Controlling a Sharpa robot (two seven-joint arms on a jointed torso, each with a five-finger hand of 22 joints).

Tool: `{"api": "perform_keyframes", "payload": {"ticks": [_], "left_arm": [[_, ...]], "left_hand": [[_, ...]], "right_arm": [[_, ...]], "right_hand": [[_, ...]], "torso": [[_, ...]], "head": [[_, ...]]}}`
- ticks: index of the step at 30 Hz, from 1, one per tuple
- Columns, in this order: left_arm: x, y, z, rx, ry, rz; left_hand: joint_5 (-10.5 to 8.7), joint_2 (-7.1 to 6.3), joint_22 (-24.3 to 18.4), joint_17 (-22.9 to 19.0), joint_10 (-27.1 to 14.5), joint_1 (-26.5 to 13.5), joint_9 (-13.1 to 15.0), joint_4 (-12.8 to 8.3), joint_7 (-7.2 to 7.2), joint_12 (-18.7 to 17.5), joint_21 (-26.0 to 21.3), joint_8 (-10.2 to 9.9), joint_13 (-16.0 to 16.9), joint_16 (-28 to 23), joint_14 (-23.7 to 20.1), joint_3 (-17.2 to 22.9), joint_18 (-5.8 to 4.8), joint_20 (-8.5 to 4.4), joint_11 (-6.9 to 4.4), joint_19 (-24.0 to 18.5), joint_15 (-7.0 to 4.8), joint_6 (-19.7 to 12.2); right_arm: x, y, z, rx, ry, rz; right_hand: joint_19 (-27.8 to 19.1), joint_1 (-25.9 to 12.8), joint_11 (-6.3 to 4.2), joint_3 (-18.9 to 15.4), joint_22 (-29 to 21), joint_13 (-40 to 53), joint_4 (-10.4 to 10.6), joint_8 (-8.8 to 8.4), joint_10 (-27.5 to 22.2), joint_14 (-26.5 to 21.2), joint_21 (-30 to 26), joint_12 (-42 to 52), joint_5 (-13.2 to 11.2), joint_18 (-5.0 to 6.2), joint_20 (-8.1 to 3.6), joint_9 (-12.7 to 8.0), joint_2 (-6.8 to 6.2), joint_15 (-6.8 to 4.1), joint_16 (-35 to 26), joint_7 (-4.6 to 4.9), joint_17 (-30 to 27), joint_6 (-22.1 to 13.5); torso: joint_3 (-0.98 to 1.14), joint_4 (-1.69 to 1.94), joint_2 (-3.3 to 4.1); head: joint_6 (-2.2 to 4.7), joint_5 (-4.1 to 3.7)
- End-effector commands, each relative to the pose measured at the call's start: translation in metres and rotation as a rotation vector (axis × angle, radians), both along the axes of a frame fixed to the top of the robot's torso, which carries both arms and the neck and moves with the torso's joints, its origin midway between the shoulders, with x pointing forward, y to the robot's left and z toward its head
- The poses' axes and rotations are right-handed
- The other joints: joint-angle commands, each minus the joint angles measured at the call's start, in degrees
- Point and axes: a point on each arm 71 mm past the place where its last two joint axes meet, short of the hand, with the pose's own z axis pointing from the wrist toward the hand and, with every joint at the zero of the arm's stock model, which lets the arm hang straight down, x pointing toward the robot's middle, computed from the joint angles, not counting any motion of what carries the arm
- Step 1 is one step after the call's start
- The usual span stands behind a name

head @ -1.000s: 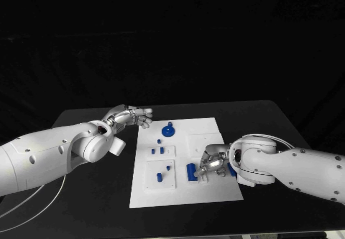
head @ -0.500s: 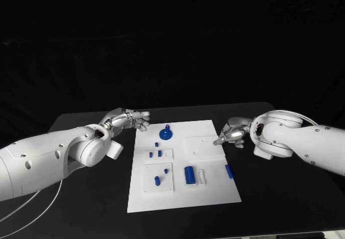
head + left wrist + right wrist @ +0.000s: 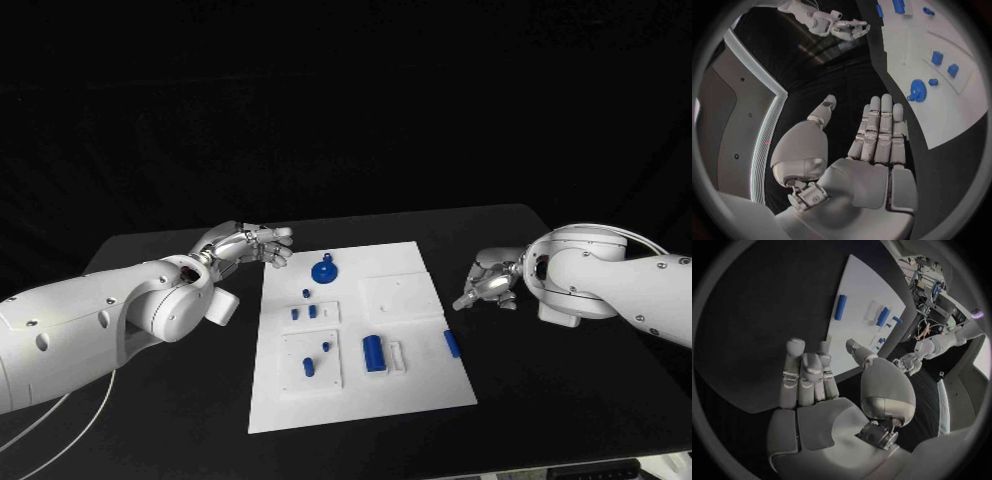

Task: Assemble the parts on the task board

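Lying flat in the middle of the matte black worktop point(image 3: 173, 420) you have the task board point(image 3: 418, 380), a smooth white rectangular plate with shallow square panels set into it. Its blue parts sit on it: a round disc-shaped part with a small knob point(image 3: 325, 270) near the far edge, a stout cylinder point(image 3: 374, 352) beside a slim white bar toward the near half, and a thin blue bar point(image 3: 451, 344) by the board's right edge. Your left robot hand point(image 3: 248, 243), glossy silver with segmented fingers, hovers just off the board's far left corner, fingers extended and holding nothing. Your right robot hand point(image 3: 490, 283) hangs over the worktop just right of the board, fingers partly curled and empty.
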Motion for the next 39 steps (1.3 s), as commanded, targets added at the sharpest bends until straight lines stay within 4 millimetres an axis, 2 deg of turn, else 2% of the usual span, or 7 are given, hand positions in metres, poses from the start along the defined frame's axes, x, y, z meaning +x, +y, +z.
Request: {"api": "perform_keyframes", "payload": {"ticks": [1,9,15,20,27,36,39], "left_arm": [[0.0,-0.002,0.001,-0.012,-0.008,-0.014],[0.0,-0.002,0.001,-0.011,-0.006,-0.014],[0.0,-0.001,0.001,-0.011,-0.006,-0.014],[0.0,-0.001,0.001,-0.01,-0.005,-0.015],[0.0,-0.001,0.0,-0.01,-0.003,-0.017],[0.0,0.0,0.0,-0.009,-0.001,-0.015],[0.0,0.0,0.0,-0.009,-0.001,-0.015]], "left_hand": [[0.08,0.72,0.1,0.1,0.4,0.0,-0.1,-0.4,0.13,-0.2,-0.4,-0.1,-0.1,-0.3,0.5,-0.1,0.84,-0.26,0.17,0.1,-0.14,-0.4],[0.07,0.72,0.1,0.1,0.4,0.0,-0.1,-0.4,0.13,-0.2,-0.4,-0.1,-0.1,-0.3,0.5,-0.2,0.83,-0.26,0.17,0.1,-0.15,-0.3],[0.07,0.73,0.1,0.1,0.4,0.0,-0.1,-0.4,0.13,-0.2,-0.4,-0.1,-0.1,-0.3,0.5,-0.2,0.83,-0.26,0.17,0.1,-0.14,-0.3],[0.07,0.74,0.1,0.1,0.4,0.0,-0.1,-0.4,0.13,-0.2,-0.4,-0.1,-0.1,-0.3,0.5,-0.2,0.83,-0.26,0.17,0.2,-0.14,-0.3],[0.07,0.77,0.1,0.2,0.4,0.0,-0.1,-0.4,0.13,-0.2,-0.4,-0.1,-0.1,-0.3,0.5,-0.2,0.83,-0.26,0.18,0.2,-0.14,-0.3],[0.07,0.79,0.1,0.2,0.4,0.0,-0.1,-0.4,0.13,-0.2,-0.5,-0.1,-0.1,-0.4,0.5,-0.2,0.82,-0.26,0.18,0.2,-0.14,-0.4],[0.07,0.8,0.1,0.2,0.4,-0.1,-0.1,-0.4,0.14,-0.2,-0.5,-0.1,-0.1,-0.4,0.5,-0.2,0.82,-0.26,0.18,0.2,-0.14,-0.4]], "right_arm": [[-0.006,0.001,-0.006,-0.009,0.068,-0.006],[-0.017,0.009,-0.031,-0.017,0.105,0.016],[-0.02,0.015,-0.039,-0.028,0.099,0.037],[-0.024,0.021,-0.046,-0.024,0.119,0.054],[-0.026,0.024,-0.053,-0.026,0.139,0.062],[-0.027,0.026,-0.061,-0.028,0.146,0.06],[-0.027,0.028,-0.063,-0.028,0.144,0.062]], "right_hand": [[0.0,-0.3,0.15,0.0,0.9,-0.1,0.5,0.02,-0.1,0.0,0.2,-0.4,-0.2,0.77,0.27,0.0,-0.66,-0.06,-0.3,0.17,0.0,-0.2],[-0.2,-1.4,0.29,0.1,0.9,-0.2,2.3,-0.29,-0.1,0.0,0.2,-0.6,-0.2,0.77,0.49,0.0,-0.75,0.09,-0.5,0.32,0.0,-0.6],[-0.3,-2.3,0.35,-0.4,0.9,-0.2,3.1,-0.38,-0.2,-0.1,0.2,-0.6,-0.2,0.75,0.56,0.0,-1.08,0.13,-0.5,0.37,0.0,-0.7],[-0.3,-2.4,0.34,-0.4,0.9,-0.2,3.3,-0.39,-0.1,-0.1,0.2,-0.6,-0.2,0.77,0.54,0.0,-1.13,0.13,-0.5,0.36,0.0,-0.7],[-0.3,-2.2,0.3,-0.4,0.9,-0.2,3.3,-0.36,-0.1,0.0,0.2,-0.6,-0.2,0.77,0.48,0.0,-0.98,0.1,-0.5,0.33,0.0,-0.6],[-0.4,-0.7,0.24,-0.6,1.0,-0.1,2.4,-0.3,-0.1,0.0,0.3,-0.6,-0.2,0.77,0.43,0.1,0.37,0.05,-0.6,0.27,0.0,-0.4],[-0.5,0.6,0.18,-0.3,1.0,-0.1,1.4,-0.23,-0.1,0.0,0.4,-0.6,-0.2,0.77,0.39,0.2,1.88,-0.01,-0.6,0.2,0.1,-0.2]], "torso": [[-0.07,0.02,-0.01],[0.02,0.12,0.07],[-0.03,0.11,0.03],[0.02,0.1,0.05],[-0.05,0.1,0.02],[-0.08,0.14,0.0],[-0.06,0.15,0.0]], "head": [[0.04,-0.28],[-0.28,0.04],[-0.51,0.14],[-0.73,0.2],[-0.9,0.12],[-1.08,0.15],[-1.09,0.23]]}}
